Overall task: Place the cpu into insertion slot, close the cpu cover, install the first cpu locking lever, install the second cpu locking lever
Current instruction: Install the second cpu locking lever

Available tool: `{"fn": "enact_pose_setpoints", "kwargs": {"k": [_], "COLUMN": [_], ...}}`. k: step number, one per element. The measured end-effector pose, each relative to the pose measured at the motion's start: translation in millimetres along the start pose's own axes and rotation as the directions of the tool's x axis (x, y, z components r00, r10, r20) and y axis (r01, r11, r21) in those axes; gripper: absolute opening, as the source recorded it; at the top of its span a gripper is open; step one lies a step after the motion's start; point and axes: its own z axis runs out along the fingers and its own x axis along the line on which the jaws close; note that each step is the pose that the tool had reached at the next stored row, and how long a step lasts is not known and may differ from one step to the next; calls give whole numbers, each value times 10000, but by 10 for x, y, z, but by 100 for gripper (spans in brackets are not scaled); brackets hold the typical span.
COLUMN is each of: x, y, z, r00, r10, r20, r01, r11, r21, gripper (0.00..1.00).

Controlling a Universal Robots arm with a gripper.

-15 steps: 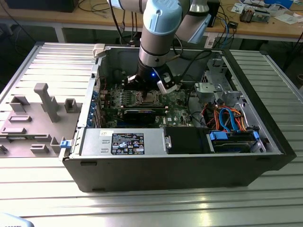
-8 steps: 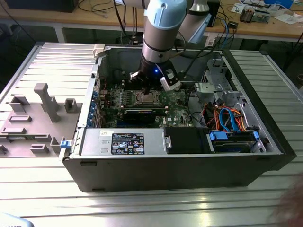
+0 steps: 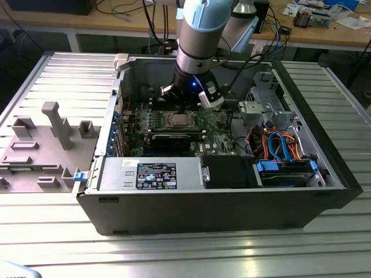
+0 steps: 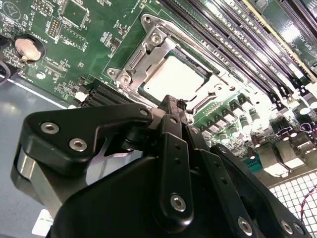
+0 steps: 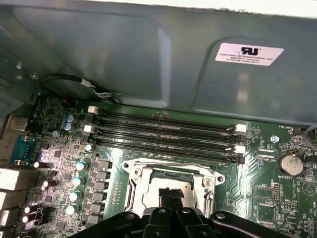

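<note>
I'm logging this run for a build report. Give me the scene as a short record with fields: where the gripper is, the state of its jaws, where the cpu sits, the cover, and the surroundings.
gripper: above the socket inside the open computer case, tips close over the chip
jaws: closed together, nothing visible between them
cpu: lying flat in the insertion slot, silvery top facing up
cpu cover: metal frame lying down around the chip
motherboard: green, with long black memory slots beside the socket
levers: cannot tell whether latched

Robotics lab or workshop: ribbed aluminium table (image 3: 191, 255) carrying an opened computer case (image 3: 208, 197); wooden workbench (image 3: 324, 36) along the far edge, strewn with cables (image 3: 124, 8); grey fixture tray (image 3: 40, 147).
</note>
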Motion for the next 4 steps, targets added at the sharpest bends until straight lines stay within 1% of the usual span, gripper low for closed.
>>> {"fn": "enact_pose_setpoints", "kwargs": {"k": [4], "x": [0], "y": [0], "z": [-1], "r00": [10000], "r10": [0], "r20": [-1], "r01": [0], "r11": [10000], "r21": [2], "gripper": [11]}}
